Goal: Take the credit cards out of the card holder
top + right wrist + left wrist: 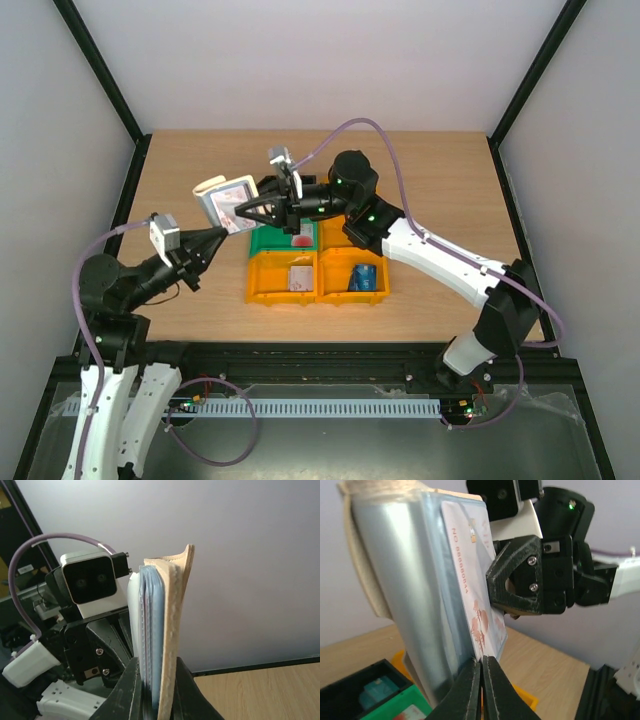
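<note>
Sleeve: pale grey-blue flat card holder with tan edges [212, 190], held upright in the air over the worktop [440, 200], left of its centre.
Right tool [156, 672]: clenched on the sleeve's edge.
Left tool [481, 667]: pinching the white-pink plastic card [470, 570].

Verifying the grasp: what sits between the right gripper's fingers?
The card holder, upright, fills the right gripper, a white-pink card against its face; the right wrist view shows it.

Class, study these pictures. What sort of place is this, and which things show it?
Probably a robot lab test cell: white walls in a black frame enclose a wooden table; the left gripper pinches a credit card, the right gripper the card holder, near plastic bins.
</note>
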